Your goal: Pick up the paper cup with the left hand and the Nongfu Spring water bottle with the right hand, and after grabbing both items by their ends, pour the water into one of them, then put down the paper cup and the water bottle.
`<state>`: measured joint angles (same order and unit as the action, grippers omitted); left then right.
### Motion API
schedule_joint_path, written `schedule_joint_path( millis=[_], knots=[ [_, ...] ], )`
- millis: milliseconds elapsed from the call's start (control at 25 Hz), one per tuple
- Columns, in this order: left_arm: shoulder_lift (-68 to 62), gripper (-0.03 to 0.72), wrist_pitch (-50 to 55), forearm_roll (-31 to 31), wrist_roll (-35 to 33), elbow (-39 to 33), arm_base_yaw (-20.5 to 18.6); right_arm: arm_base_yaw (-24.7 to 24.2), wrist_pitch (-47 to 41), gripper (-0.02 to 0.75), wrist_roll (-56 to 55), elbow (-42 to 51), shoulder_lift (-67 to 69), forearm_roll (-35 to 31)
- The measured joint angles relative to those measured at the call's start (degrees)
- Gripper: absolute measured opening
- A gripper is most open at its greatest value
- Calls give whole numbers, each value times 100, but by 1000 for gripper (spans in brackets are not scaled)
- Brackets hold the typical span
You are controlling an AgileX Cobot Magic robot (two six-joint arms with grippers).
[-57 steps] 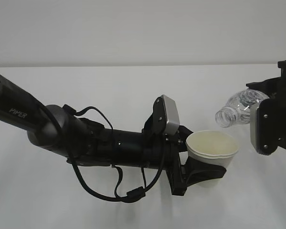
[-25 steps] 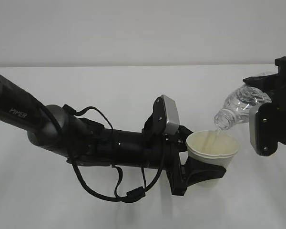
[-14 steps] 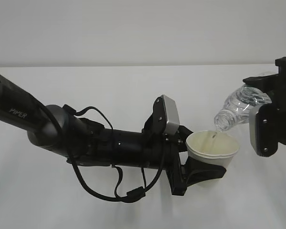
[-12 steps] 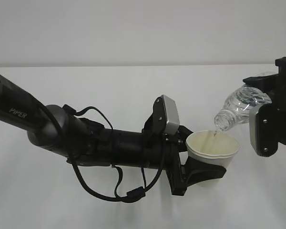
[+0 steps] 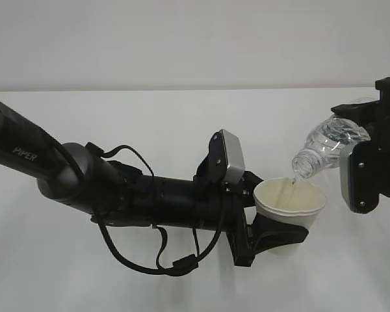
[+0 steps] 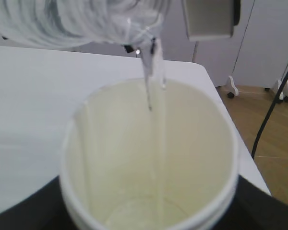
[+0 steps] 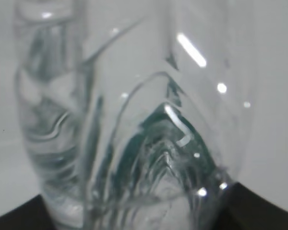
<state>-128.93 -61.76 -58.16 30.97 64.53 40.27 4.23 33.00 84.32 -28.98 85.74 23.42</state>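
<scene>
My left gripper (image 5: 277, 229) is shut on the white paper cup (image 5: 290, 198), gripping its lower part and holding it upright above the table. The left wrist view looks down into the cup's cream inside (image 6: 149, 158), with dark fingers (image 6: 264, 206) at both sides. My right gripper (image 5: 355, 140) is shut on the base end of the clear Nongfu Spring water bottle (image 5: 326, 144). The bottle is tilted with its open mouth down-left over the cup rim. A thin stream of water (image 5: 290, 184) falls into the cup. The bottle body (image 7: 134, 120) fills the right wrist view.
The white table (image 5: 117, 273) runs under both arms, with a plain wall behind. The PIPER arm (image 5: 84, 182) with its looping cables lies across the left and middle. In the left wrist view the table's edge (image 6: 216, 86) borders a wooden floor with a cabinet on casters.
Since the earliest frame the bottle has risen slightly and tipped further, and water has started to run into the cup. Over the last second both arms have held still while the stream continues.
</scene>
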Motion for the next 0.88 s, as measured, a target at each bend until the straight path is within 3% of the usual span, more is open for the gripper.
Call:
schedule_joint_path(
  millis=[880],
  knots=[
    [0, 473, 0, 0, 0, 0, 0, 0, 3, 394, 201, 0, 0, 0]
  ],
)
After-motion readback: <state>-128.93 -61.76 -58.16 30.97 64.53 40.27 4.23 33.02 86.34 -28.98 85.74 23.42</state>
